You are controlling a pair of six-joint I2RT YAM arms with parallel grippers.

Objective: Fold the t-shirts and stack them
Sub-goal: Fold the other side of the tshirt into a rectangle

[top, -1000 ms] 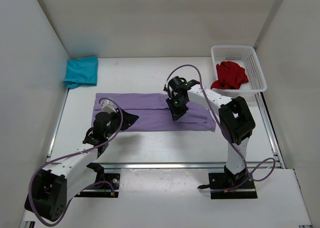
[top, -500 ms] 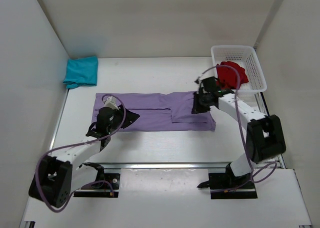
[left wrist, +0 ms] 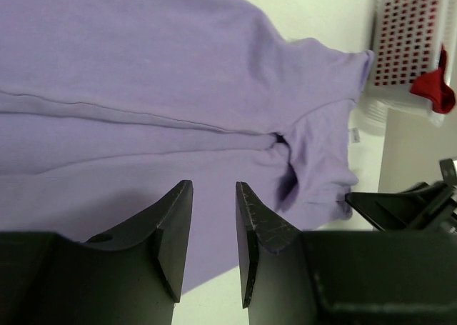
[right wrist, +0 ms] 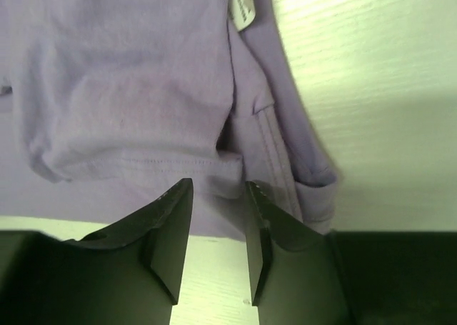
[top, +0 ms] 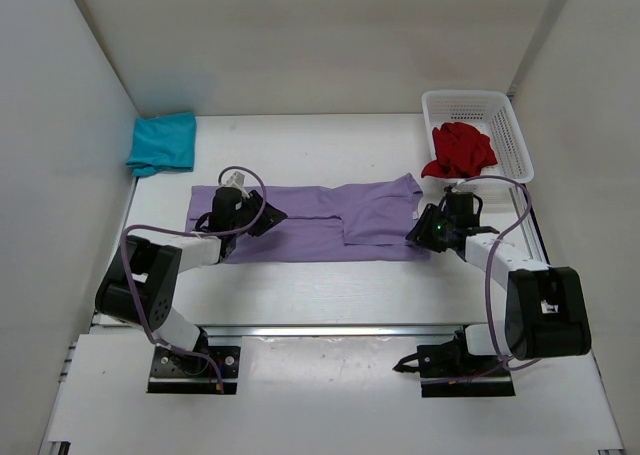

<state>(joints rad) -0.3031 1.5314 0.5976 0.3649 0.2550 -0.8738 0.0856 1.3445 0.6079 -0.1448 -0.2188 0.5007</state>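
The lavender t-shirt (top: 310,220) lies in a long band across the middle of the table, and its right end is no longer the neat strip of a second ago: the upper right corner now stands up in a peak and a step shows in the near edge. The right gripper (top: 421,227), which was over the middle of the shirt, has slid out to the lower right corner; in its wrist view the fingers stand narrowly apart over the stitched hem and clamp nothing. The left gripper (top: 268,218) has shifted only slightly over the left part of the shirt, its fingers also narrowly apart above the cloth with nothing between them. With one gripper at each end, this looks like a setup for the next fold, but the ruffled right end probably needs smoothing first. The teal t-shirt (top: 162,142) sits folded at upper left; the red t-shirt (top: 460,150) is bunched unfolded in the white basket (top: 500,105) at upper right.
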